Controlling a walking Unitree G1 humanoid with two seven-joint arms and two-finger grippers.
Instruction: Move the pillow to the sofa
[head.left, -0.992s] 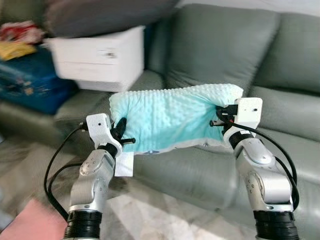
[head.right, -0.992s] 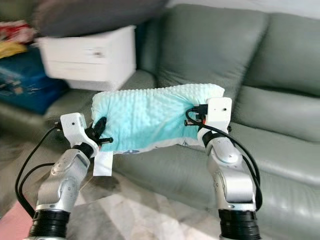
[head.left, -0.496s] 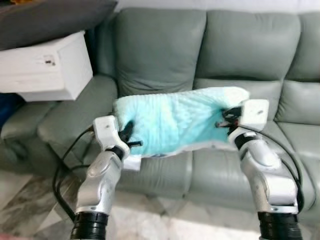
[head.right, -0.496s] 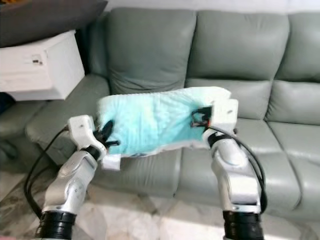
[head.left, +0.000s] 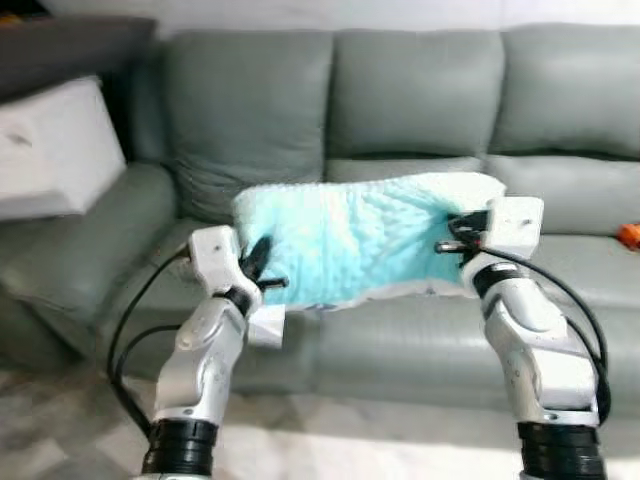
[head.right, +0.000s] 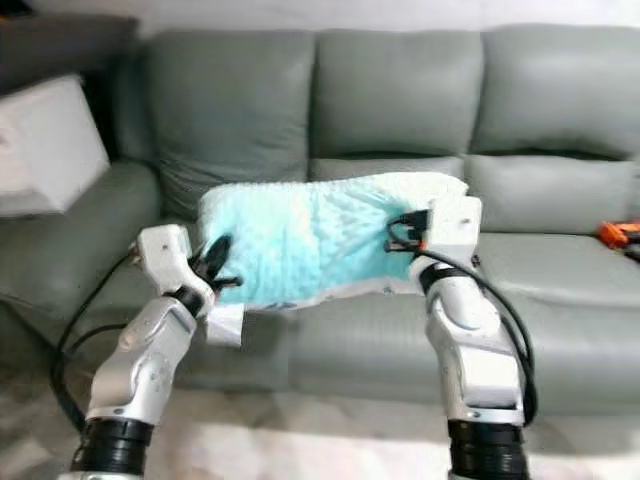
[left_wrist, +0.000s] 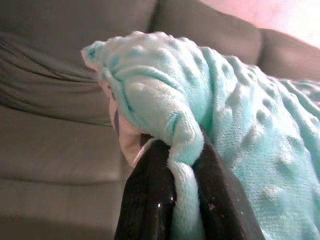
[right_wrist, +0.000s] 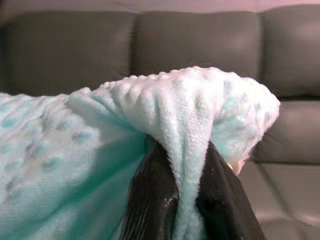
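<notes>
A turquoise dotted pillow (head.left: 360, 235) hangs in the air between my two grippers, above the front of the grey sofa (head.left: 420, 100). My left gripper (head.left: 255, 268) is shut on the pillow's left end, and its black fingers (left_wrist: 150, 200) pinch a fold of the fabric (left_wrist: 180, 150). My right gripper (head.left: 455, 235) is shut on the right end, its fingers (right_wrist: 155, 200) clamped around a bunched edge (right_wrist: 185, 130). A white tag (head.left: 265, 325) dangles under the left end. The sofa's seat cushions (head.left: 400, 330) lie right below and behind the pillow.
A white box (head.left: 50, 150) with a dark cushion (head.left: 70, 50) on top sits on the sofa's left arm. A small orange object (head.left: 628, 235) lies on the right seat. Pale marble floor (head.left: 330, 450) runs in front of the sofa.
The camera has swung right and squared up to the sofa; the white box has slid toward the left edge of the picture. Both grippers keep hold of the pillow.
</notes>
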